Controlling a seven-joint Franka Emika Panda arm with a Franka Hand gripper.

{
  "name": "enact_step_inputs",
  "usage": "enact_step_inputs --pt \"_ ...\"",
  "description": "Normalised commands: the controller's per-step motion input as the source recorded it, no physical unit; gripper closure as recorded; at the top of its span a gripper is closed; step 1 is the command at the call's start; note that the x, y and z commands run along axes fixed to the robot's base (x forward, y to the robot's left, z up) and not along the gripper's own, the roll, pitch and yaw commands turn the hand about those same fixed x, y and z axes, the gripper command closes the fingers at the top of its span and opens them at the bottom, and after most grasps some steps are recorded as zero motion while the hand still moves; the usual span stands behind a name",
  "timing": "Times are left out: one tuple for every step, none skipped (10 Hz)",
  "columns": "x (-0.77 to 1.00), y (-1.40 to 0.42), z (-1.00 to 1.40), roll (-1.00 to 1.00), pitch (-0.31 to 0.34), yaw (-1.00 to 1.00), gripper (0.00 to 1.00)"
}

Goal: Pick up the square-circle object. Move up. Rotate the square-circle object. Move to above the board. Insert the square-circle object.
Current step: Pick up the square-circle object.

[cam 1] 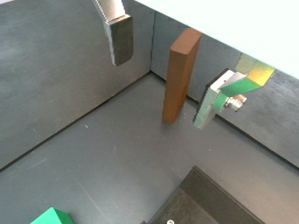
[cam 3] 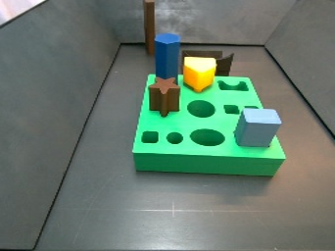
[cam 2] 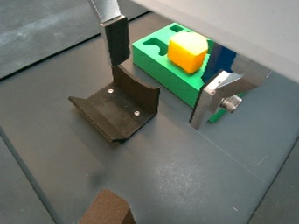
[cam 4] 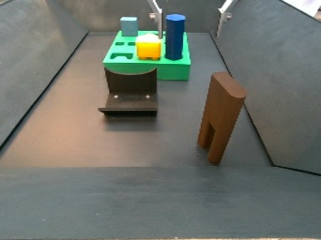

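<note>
Square-circle object (cam 4: 221, 116) standing upright on table (cam 4: 113, 141), frame right; board (cam 3: 210, 132) holding blue prism (cam 3: 167, 55), yellow block (cam 3: 198, 73); gripper (cam 2: 163, 83) hovering, fingers (cam 2: 115, 42) apart, gripping nothing.

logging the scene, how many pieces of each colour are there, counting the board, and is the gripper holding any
Green: 1, the board
Dark brown: 3, the square-circle object, the star-shaped peg, the U-shaped piece
Blue: 1, the tall prism
Light blue: 1, the cube
Yellow: 1, the block
Total: 7
The gripper hangs open above the floor and holds none.
</note>
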Motion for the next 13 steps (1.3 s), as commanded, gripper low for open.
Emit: enact_step_inputs --pt "-0.02 0.11 0.0 0.0 0.0 0.0 0.0" --pt "-0.05 0.43 0.0 0.02 0.0 0.21 0.0" --pt "-0.26 0.72 -0.19 0.07 -0.004 0.26 0.0" --pt "-0.38 0.78 -0.28 0.12 -0.043 0.17 0.0" --pt "-0.36 0.83 -0.31 0.11 -0.013 0.09 0.0" --pt "-0.41 0.83 -0.35 0.1 -0.024 0.09 0.0" --pt "-0.25 0.77 -0.39 0.11 -0.009 0.09 0.0" --pt "-0.08 0.7 -0.44 0.14 0.0 0.07 0.0" --pt "-0.16 0.58 -0.52 0.16 -0.026 0.07 0.0" --pt "-0.13 0.42 -0.5 0.11 -0.04 0.05 0.0" --pt "-0.01 0.16 -0.31 0.0 -0.001 0.0 0.0" --pt "0.0 0.0 -0.01 -0.04 0.0 0.0 0.0" --pt "0.0 0.0 0.0 -0.03 -0.017 0.0 0.0"
